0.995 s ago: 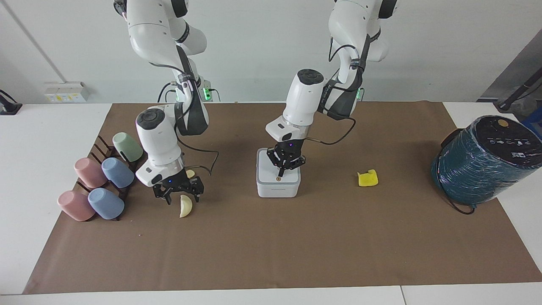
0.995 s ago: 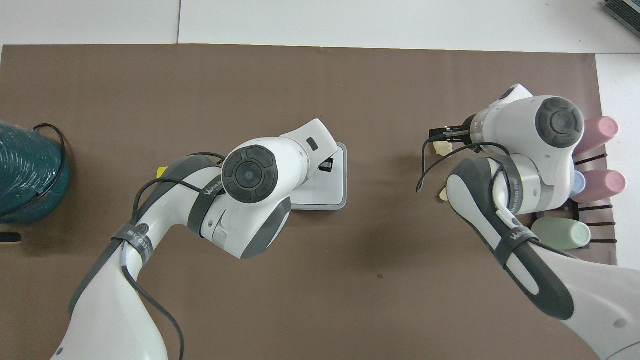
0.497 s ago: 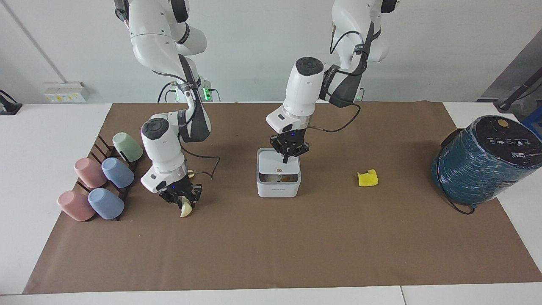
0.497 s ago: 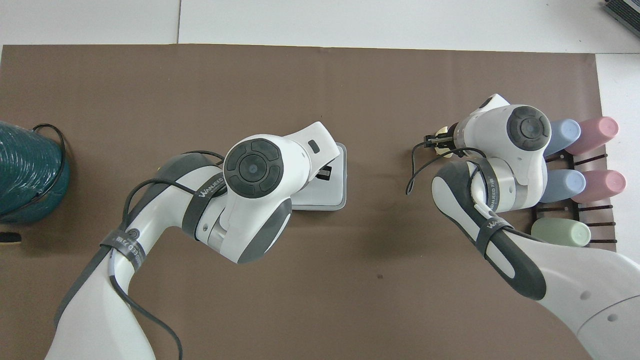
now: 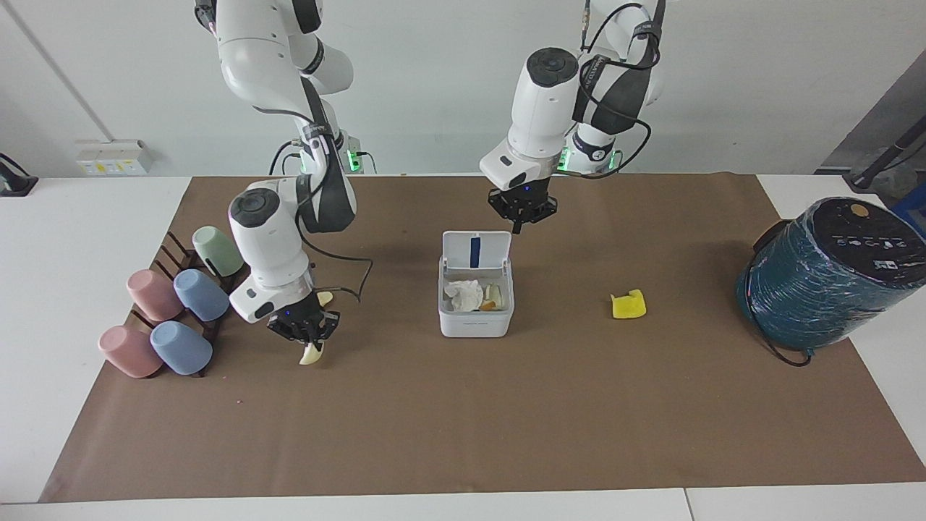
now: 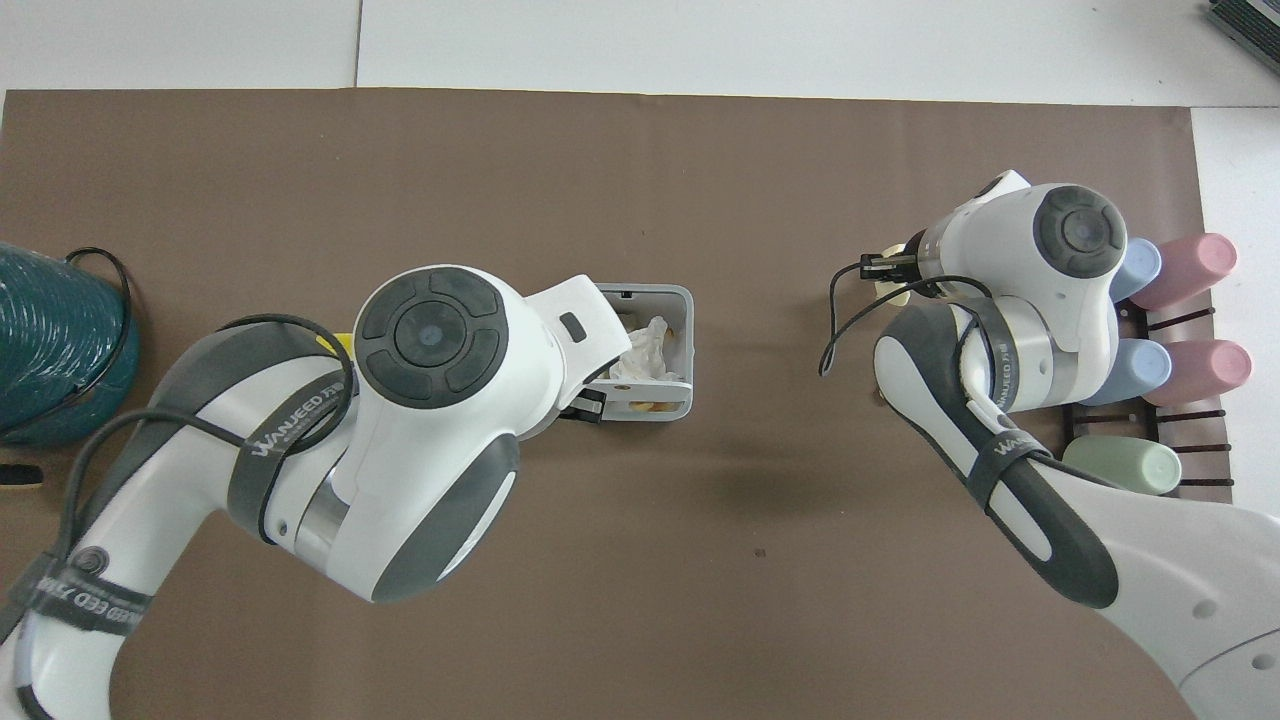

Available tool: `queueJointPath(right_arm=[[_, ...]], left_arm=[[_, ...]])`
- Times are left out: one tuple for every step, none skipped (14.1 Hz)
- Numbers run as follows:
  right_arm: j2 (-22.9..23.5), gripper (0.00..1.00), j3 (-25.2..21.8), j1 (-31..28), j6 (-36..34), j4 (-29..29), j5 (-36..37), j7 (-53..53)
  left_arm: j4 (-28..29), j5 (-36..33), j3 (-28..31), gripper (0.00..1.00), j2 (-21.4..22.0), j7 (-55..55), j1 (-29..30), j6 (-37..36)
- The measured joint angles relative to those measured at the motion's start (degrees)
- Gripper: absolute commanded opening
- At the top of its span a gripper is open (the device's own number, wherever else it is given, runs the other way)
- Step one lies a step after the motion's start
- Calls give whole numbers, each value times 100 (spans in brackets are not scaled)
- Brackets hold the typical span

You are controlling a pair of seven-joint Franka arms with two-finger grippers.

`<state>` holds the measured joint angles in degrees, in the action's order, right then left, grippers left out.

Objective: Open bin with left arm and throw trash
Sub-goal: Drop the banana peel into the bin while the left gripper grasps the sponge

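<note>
**Bin open, one peel gripped**

Across the surface in the facing view, the bin (image 5: 475, 312) sits mid-mat with its lid (image 5: 475, 251) standing upright at the edge nearer the robots; crumpled white paper and small scraps lie inside. The left hand (image 5: 519, 229) hangs clenched and empty in the air just beside the raised lid. The right hand (image 5: 307, 346) is low over the mat beside the cup rack (image 5: 173, 253), pinching a pale cream peel (image 5: 311, 354) whose tip points down at the mat. A second cream peel (image 5: 325, 297) lies on the mat, mostly hidden by the right arm. The yellow lump (image 5: 627, 305) rests on the mat toward the left arm's end, between the bin and the teal-wrapped cylinder (image 5: 825, 282).

From overhead, the left arm covers part of the bin (image 6: 684, 345), whose open interior shows. The right hand (image 6: 885, 268) peeks out from under its wrist, with a sliver of cream peel (image 6: 898, 295) beneath it. Pastel cups (image 6: 1185, 270) lie on the rack.
</note>
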<state>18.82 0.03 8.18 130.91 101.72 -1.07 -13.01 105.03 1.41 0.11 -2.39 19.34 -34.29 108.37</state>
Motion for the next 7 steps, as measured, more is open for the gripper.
queueJointPath(right_arm=[[-155, 0, 115, 5, -279, -154, -61, -406], [-285, 0, 250, 17, -483, -268, -80, -878], [-365, 0, 393, 36, -625, -357, -88, -1287], [-395, 0, 568, 56, -737, -464, -95, -1706], [-390, 0, 720, 86, -764, -552, -98, -2071], [-378, 0, 838, 144, -763, -611, -106, -2375], [-363, 0, 920, 230, -761, -648, -114, -2573]], left_arm=[[134, -1, 3, 0, 133, -32, 94, -4], [268, -1, 9, 0, 256, -115, 205, -4], [377, -2, 17, 0, 347, -198, 331, -4], [462, -2, 23, 0, 401, -260, 489, 14], [501, -2, 28, 15, 414, -297, 632, 67], [540, -2, 29, 39, 414, -325, 771, 213], [611, -2, 31, 55, 413, -359, 904, 457]])
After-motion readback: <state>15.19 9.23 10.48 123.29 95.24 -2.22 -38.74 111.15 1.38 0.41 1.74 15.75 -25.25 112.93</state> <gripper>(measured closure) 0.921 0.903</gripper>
